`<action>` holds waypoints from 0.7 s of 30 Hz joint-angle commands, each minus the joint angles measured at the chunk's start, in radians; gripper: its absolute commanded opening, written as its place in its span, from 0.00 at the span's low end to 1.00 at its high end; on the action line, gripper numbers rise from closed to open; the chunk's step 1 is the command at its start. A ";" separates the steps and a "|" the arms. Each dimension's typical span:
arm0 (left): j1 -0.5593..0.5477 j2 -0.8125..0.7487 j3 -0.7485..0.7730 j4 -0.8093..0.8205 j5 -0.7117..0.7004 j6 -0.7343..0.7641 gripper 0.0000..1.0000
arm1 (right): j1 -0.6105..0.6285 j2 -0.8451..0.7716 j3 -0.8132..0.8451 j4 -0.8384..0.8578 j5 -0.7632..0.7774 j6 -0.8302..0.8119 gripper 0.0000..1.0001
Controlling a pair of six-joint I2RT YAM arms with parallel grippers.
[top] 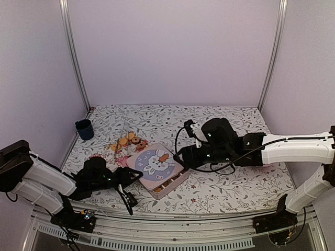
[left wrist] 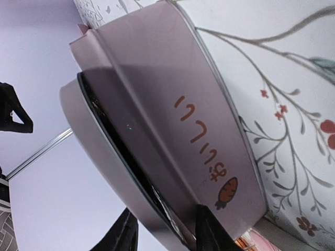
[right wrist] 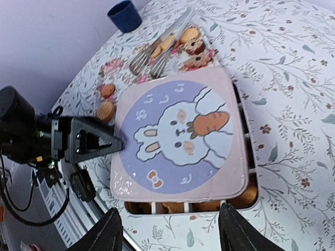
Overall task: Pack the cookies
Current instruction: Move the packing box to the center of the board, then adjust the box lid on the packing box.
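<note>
Right up close, the left gripper [left wrist: 166, 236] has one dark finger on each side of the lid [left wrist: 102, 146], so it looks pinched on the lid's rim. Beside it stands the wall of the box [left wrist: 201, 120], with orange writing and a little carrot.

From the right wrist, the right gripper [right wrist: 170, 230] hangs over the bunny lid. Its fingers are wide apart and hold nothing. The lid lies crooked, so the box peeks out at its near and right sides, with cookies inside. More cookies [right wrist: 104, 111] lie loose on the cloth beside the lid.

From above, both arms meet at the box, and a blue cup [top: 84, 129] stands far off. I think this is the closing step. Next, the lid needs sliding straight, then a gentle push down. The loose cookies may need to go in first.
</note>
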 commanded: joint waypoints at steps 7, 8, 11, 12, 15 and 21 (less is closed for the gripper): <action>0.014 0.040 0.030 0.121 0.056 0.069 0.42 | -0.158 0.196 0.131 -0.081 -0.009 -0.014 0.68; 0.013 0.044 0.031 0.124 0.057 0.076 0.43 | -0.160 0.226 0.146 -0.081 -0.008 -0.020 0.69; 0.010 0.053 0.039 0.130 0.060 0.083 0.48 | -0.162 0.311 0.189 -0.079 -0.022 -0.029 0.70; 0.009 0.055 0.041 0.134 0.058 0.081 0.51 | -0.162 0.339 0.219 -0.083 -0.024 -0.030 0.70; 0.006 0.048 0.037 0.126 0.036 0.063 0.58 | -0.163 0.389 0.250 -0.081 -0.030 -0.029 0.71; 0.002 -0.096 0.051 -0.140 -0.018 -0.076 0.74 | -0.163 0.397 0.231 -0.073 -0.029 -0.023 0.71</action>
